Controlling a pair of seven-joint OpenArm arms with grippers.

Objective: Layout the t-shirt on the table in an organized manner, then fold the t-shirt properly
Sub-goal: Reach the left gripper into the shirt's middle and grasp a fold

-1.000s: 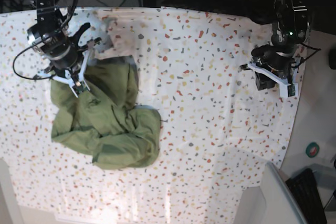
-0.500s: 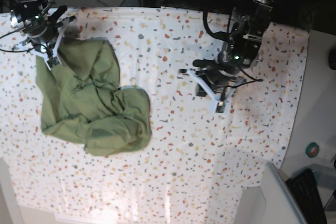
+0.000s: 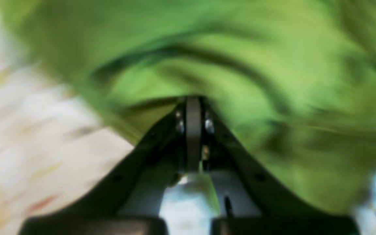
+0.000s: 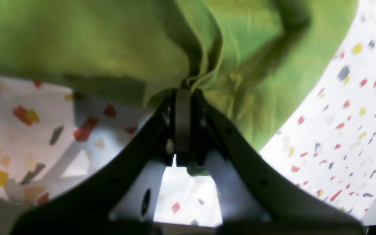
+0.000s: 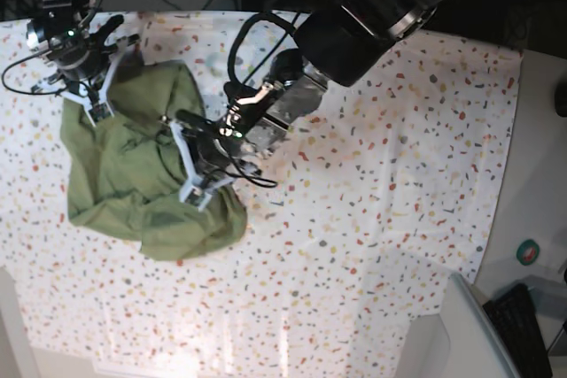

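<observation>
Left of frame on the speckled white desk: crumpled olive-green cotton t-shirt, right claw pinching it, left claw newly arrived and clamped on it, ready for spreading.

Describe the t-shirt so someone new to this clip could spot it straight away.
Start from the speckled white table and look to its left side in the base view. The t-shirt is the crumpled olive-green heap there. It is the only cloth item, plain and unprinted, pinched by both the left gripper and right gripper.

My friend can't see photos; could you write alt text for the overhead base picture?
Two robot arms grip a crumpled green t-shirt on a confetti-speckled table. The right hand pinches its top edge; the left hand clamps the middle.
</observation>
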